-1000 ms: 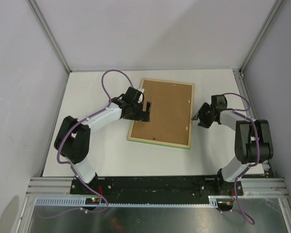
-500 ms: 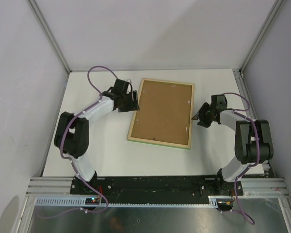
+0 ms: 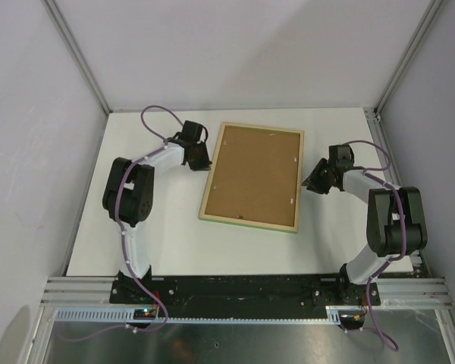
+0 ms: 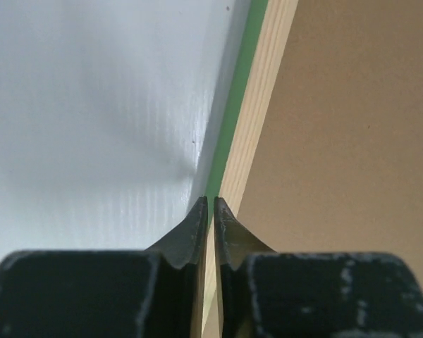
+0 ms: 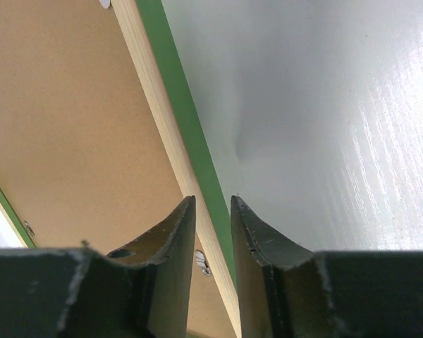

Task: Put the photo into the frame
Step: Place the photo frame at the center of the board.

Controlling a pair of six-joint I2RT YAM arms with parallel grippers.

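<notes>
The frame (image 3: 209, 182) lies face down on the white table, pale wood up with green at its outer edge, and a brown backing board (image 3: 254, 173) sits inside it. The photo is not in view. My left gripper (image 3: 201, 161) is at the frame's left rail about midway along it. In the left wrist view its fingers (image 4: 211, 201) are shut above the rail (image 4: 264, 91), with only a slit between them. My right gripper (image 3: 312, 184) is at the right rail. Its jaws (image 5: 213, 201) stand a narrow gap apart astride that rail (image 5: 162, 120); contact is unclear.
Small metal tabs (image 5: 201, 262) hold the board along the rails. Grey walls and aluminium posts (image 3: 76, 53) enclose the table on three sides. A black mounting bar (image 3: 243, 288) carries both arm bases at the near edge.
My left arm drew back from over the backing board to the frame's left edge and its jaws went from wide open to shut. The right jaws narrowed.
</notes>
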